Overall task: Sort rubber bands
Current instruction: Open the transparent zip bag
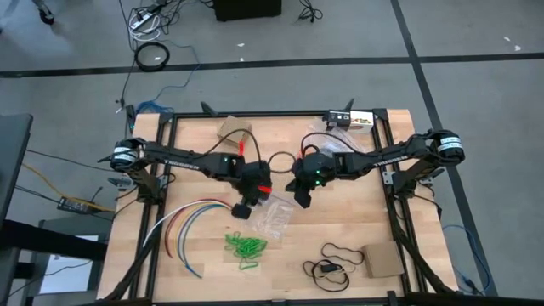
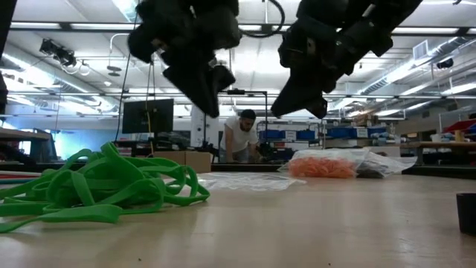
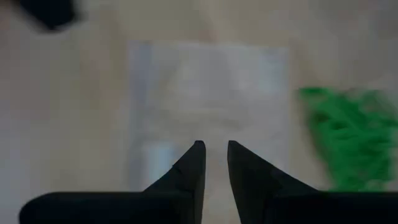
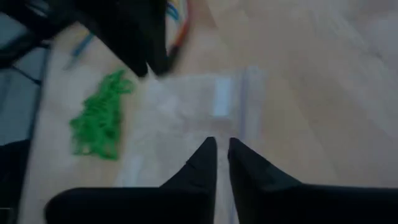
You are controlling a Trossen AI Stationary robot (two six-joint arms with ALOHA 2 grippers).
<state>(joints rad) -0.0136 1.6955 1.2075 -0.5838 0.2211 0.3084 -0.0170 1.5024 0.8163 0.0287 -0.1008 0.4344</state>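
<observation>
High view: the wooden surface [image 1: 357, 225] carries everything, and the clear plastic bag [image 1: 274, 214] lying flat near its middle serves as the landmark. Both dark arms reach in over it. The left claw [image 1: 242, 210] hangs just at the bag's left edge, and the left wrist view shows its fingers [image 3: 189, 171] a narrow gap apart with nothing between them, the bag spread directly beyond. The right claw [image 1: 303, 200] hangs just beside the bag on the right; in the right wrist view its fingers [image 4: 200, 163] stand nearly together, a thin slit showing, gripping nothing, above the bag's sealed edge. Left of the bag lies a fan of long curved coloured cables [image 1: 189, 223]. Right of the bag and nearer the front edge sits a thin black cord loop [image 1: 338, 255] beside a cardboard piece [image 1: 384, 260]. The green rubber bands [image 1: 245, 246] form a loose, tangled heap of flat bright loops just in front of the bag. In the low view, a heap of orange rubber bands [image 2: 321, 166] lies inside another clear bag [image 2: 372, 160] farther back.
</observation>
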